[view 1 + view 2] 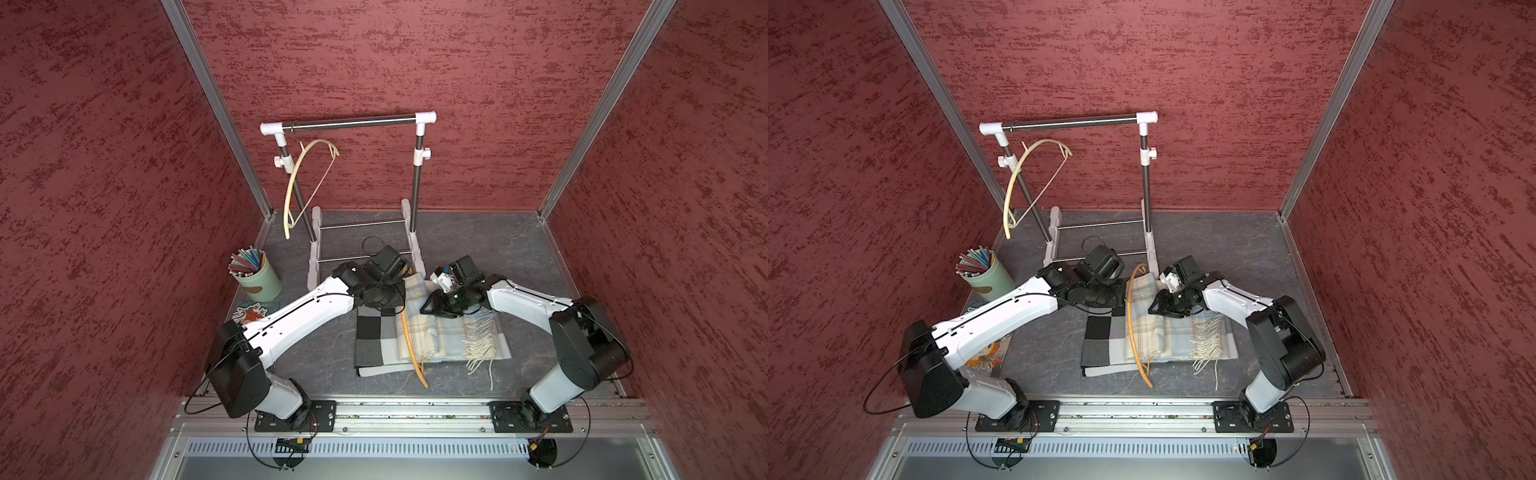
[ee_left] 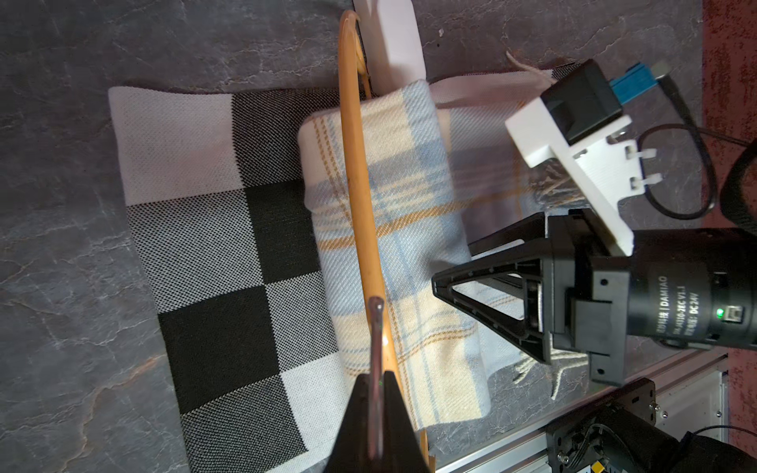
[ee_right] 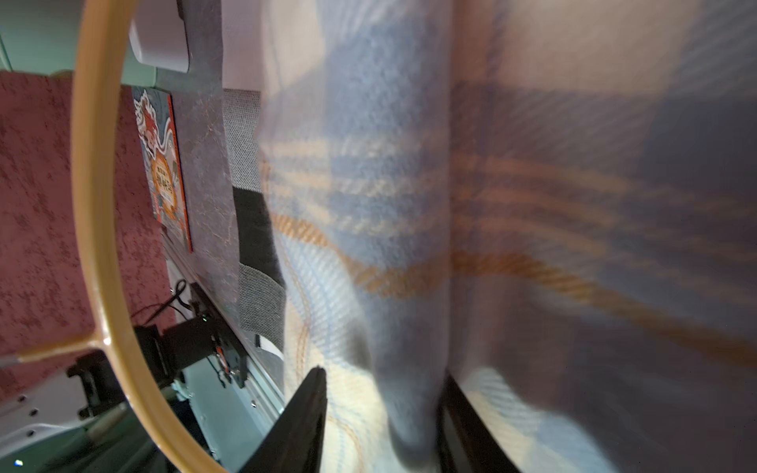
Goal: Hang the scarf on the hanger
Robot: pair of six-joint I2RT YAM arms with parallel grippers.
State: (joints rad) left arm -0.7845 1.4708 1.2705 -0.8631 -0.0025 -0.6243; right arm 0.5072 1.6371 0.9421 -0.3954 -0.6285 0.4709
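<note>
Left jaws clamp the hanger (image 2: 357, 184) hook (image 2: 375, 336), hold it tilted; right jaws straddle a plaid scarf (image 1: 432, 336) fold, pinch unclear: bite deep, then drag toward 9 o'clock over hanger.

Red textured walls (image 1: 415, 62), grey marbled floor (image 1: 498, 249), aluminium corner posts (image 1: 219, 108)

Two scarves (image 1: 374, 332) (image 1: 440, 336), two hangers (image 1: 292, 183) (image 1: 411, 349), one rack (image 1: 353, 122), one cup (image 1: 262, 278).

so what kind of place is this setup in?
Probably a lab robot cell dressed up as a closet corner, not a real room: red panels on aluminium posts, two arms bolted to a front rail, and a small clothes rack on the table.
</note>
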